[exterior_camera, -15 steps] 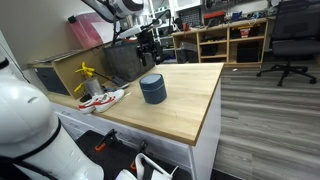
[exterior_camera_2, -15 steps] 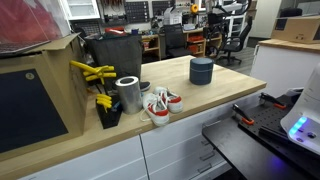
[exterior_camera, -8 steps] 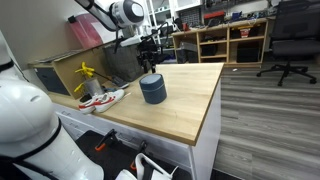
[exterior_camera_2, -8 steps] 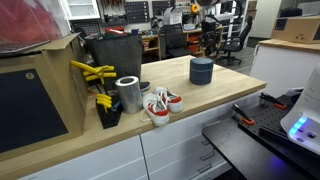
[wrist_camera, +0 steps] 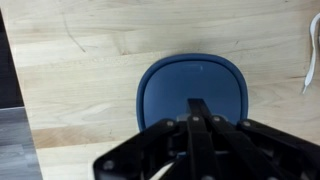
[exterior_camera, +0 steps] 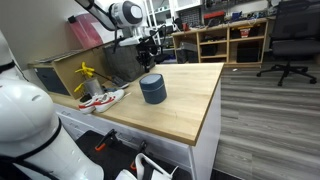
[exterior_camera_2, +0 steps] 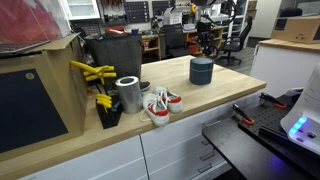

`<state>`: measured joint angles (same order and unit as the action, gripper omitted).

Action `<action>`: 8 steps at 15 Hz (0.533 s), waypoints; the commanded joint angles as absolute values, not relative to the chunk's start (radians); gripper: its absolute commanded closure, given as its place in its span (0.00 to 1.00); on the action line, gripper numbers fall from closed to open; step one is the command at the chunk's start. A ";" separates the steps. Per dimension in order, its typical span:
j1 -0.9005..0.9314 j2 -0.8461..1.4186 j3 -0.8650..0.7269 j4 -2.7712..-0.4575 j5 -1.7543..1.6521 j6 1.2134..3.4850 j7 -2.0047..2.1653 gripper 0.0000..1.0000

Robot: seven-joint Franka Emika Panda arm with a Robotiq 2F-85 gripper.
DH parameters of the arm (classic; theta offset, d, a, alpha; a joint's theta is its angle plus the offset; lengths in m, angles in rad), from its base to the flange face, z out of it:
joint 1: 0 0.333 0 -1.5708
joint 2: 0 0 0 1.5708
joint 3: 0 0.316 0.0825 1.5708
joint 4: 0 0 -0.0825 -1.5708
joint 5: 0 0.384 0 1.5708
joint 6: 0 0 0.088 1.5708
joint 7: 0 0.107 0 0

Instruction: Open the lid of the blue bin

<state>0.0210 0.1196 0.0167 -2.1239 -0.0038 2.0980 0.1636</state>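
**Status: Gripper Above Closed Bin**

The small, squat, dark slate-blue cylindrical bin (exterior_camera: 152,93) is located on the light wooden table top (exterior_camera: 190,110), towards the far part of the surface and well apart from the table's front edge. In both exterior views the bin is seen upright (exterior_camera_2: 201,73).

The flat, round, slate-blue lid (wrist_camera: 190,85) is seated flush on the bin, covering its whole top. No gap between lid and bin wall is visible in an exterior view (exterior_camera: 151,80).

The black Robotiq gripper (exterior_camera: 148,64) is positioned directly above the lid, pointing downward. A narrow space between fingertips and lid is seen in an exterior view (exterior_camera_2: 205,52); no contact is shown. In the wrist view the gripper (wrist_camera: 197,103) is centred over the near half of the lid, and its fingers are seen drawn together into a single dark bar, with nothing between them.

Other items on the table are grouped away from the bin:
- a pair of white-and-red shoes (exterior_camera_2: 160,104);
- a shiny metal cylindrical can (exterior_camera_2: 128,94) just beside the shoes;
- yellow-handled tools (exterior_camera_2: 93,73);
- a large dark rectangular box (exterior_camera_2: 115,55) behind them.
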 commanded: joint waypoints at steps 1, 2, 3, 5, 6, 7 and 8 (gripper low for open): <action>0.027 0.133 0.019 -2.113 0.014 2.108 0.159 1.00; 0.028 0.136 0.019 -2.115 0.012 2.112 0.159 1.00; 0.029 0.137 0.019 -2.116 0.011 2.116 0.160 1.00; 0.030 0.144 0.020 -2.120 0.011 2.118 0.162 1.00; 0.031 0.148 0.020 -2.123 0.008 2.120 0.162 1.00; 0.033 0.152 0.020 -2.125 0.007 2.120 0.161 1.00; 0.034 0.157 0.020 -2.130 0.004 2.123 0.164 1.00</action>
<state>0.0295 0.1436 0.0171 -2.1247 -0.0030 2.1036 0.1633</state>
